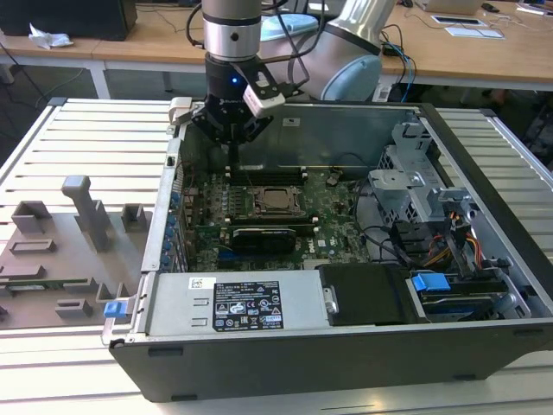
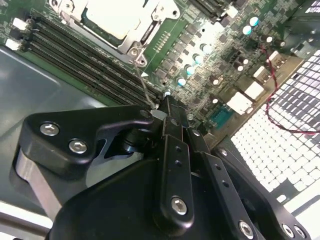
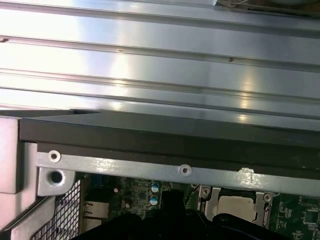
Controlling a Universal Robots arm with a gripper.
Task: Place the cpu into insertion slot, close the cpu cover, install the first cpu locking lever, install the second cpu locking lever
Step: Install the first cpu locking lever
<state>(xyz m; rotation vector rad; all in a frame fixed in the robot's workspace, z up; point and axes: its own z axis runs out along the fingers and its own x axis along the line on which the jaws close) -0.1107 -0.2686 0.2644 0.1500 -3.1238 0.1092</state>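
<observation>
Fixture tray (image 1: 52, 268): grey, with moulded blocks; it lies on the slatted table (image 1: 95, 130) at the exterior view's left, outside the computer case (image 1: 484, 164).
Gripper (image 1: 232, 149): inside the case toward the exterior view's left. Its tips are low over the green board, at the memory slots (image 2: 85, 55) and just beside the socket.
Pincer state: in the second wrist view the two fingers (image 2: 172, 127) stand pressed together. They appear clenched on nothing, close beside the locking lever (image 2: 142, 85).
Arm pose: the wrist points straight down, and the arm reaches in over the case's far wall. The tool looks nearly vertical, with its cables trailing behind.
Locking lever, handling: a thin bare wire, judged stiff but springy, light and slick. Its free end offers the most leverage, and there a narrow pinch is likely to slip sideways.
Cpu (image 1: 276, 201): the pale square top shows flat in the insertion slot (image 1: 275, 213), at the middle of the board.
Cpu, handling: judged light, rigid and fragile on its contact face, so its edges are the only safe hold. As it lies now, no hold on it looks needed.
Cpu cover (image 2: 131, 44): the silvery frame appears to lie down around the chip, whose top shows through the window. Whether it is fully latched cannot be told.
Task standing: chip placed and cover apparently down, with the work at a lever. Which of the two levers this is cannot be told.
Drive cage (image 1: 410, 186): grey metal at the exterior view's right, well apart from the gripper.
</observation>
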